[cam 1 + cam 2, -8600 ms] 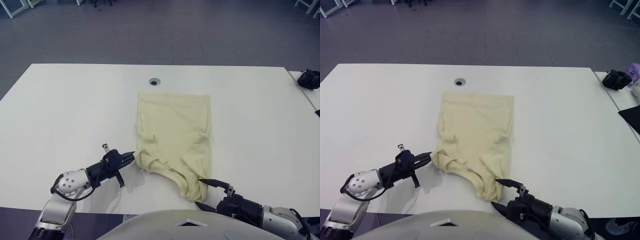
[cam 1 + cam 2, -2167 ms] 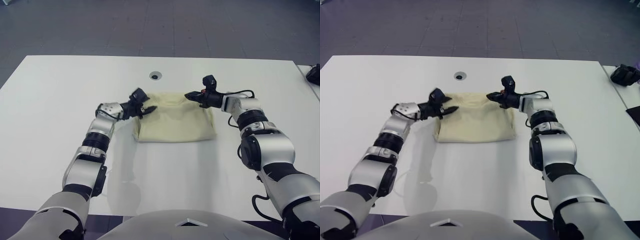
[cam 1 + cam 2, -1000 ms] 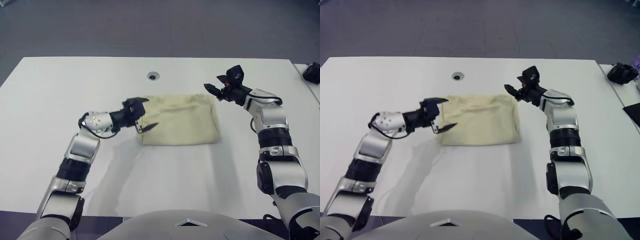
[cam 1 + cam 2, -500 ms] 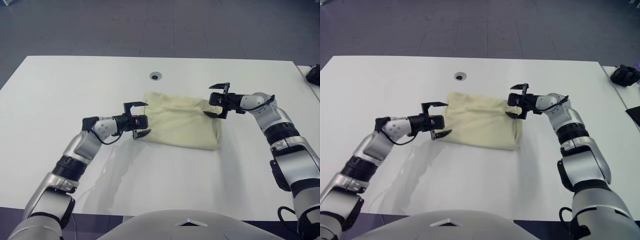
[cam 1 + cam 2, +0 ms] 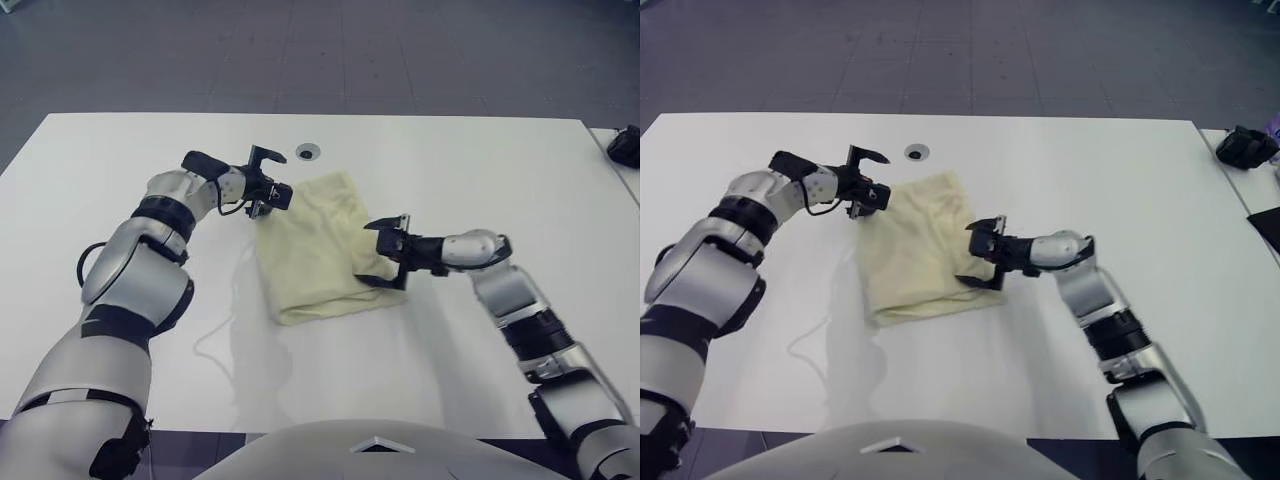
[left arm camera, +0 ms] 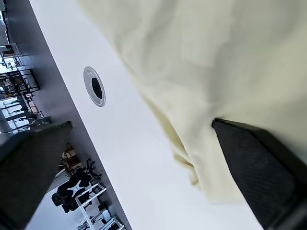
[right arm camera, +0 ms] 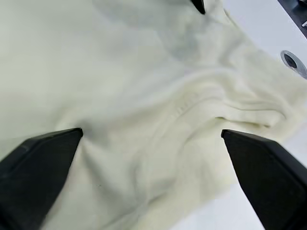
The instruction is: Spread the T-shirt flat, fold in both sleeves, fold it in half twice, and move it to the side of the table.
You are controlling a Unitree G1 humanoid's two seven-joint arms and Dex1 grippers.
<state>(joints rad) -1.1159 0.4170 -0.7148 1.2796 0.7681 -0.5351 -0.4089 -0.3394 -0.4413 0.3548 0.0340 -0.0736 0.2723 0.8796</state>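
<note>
Two open grippers flank a pale yellow T-shirt point(image 5: 315, 245) that lies folded into a rough rectangle near the middle of a white table point(image 5: 500, 150), its long sides running askew to the table's edges. The left gripper point(image 5: 265, 182) sits at the shirt's far left corner with its fingers spread wide and nothing clamped between them. In the left wrist view one finger point(image 6: 259, 167) lies over the cloth's rumpled edge, and the other is a dark blur off to the side above bare tabletop. The right gripper point(image 5: 365, 253) is at the shirt's near right side, likewise spread wide, with one finger above the cloth and the other beside the near right corner. In the right wrist view its fingers point(image 7: 38, 167) frame a stretch of creased fabric without closing on it. Whether any fingertip actually presses on the cloth cannot be told. A round metal-rimmed hole point(image 5: 307, 152) is set in the tabletop just beyond the left gripper and holds nothing that can be made out, its inside appearing only as a dark opening. At the far right edge a dark object point(image 5: 624, 146) is cut off by the frame and is too small to identify.
</note>
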